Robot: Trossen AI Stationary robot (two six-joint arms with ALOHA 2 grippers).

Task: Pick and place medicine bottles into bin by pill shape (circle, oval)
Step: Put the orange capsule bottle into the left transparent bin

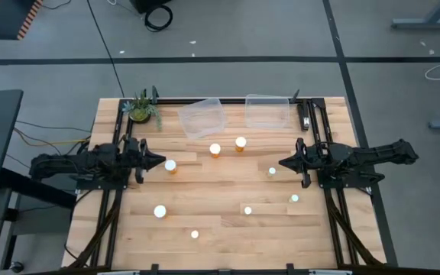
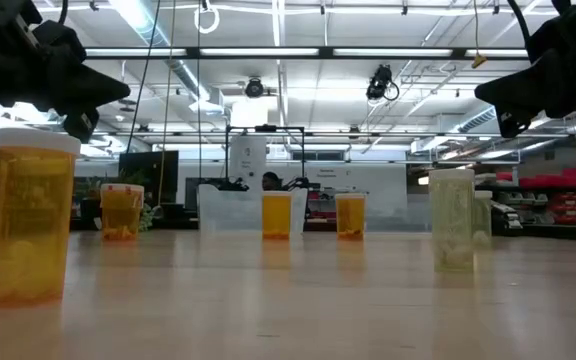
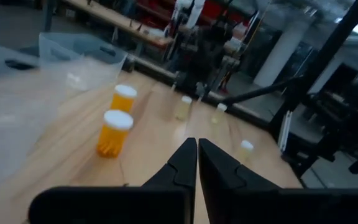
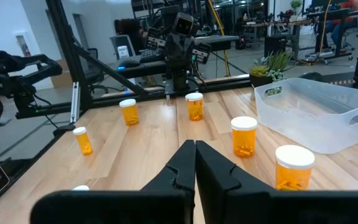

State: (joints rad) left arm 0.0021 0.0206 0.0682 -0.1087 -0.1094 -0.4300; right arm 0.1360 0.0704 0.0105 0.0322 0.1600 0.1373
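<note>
Bottles (image 1: 215, 150): eight; tubs (image 1: 202, 118): two.

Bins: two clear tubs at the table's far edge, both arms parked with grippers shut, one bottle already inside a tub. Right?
Not quite: no bottle is in a tub yet. In the high view both clear tubs show nothing inside, and all eight medicine bottles stand on the wooden table. The rest holds: the left gripper and right gripper sit shut at the sides.

Pill shapes inside the medicine bottles (image 1: 215, 149) too small to tell.
</note>
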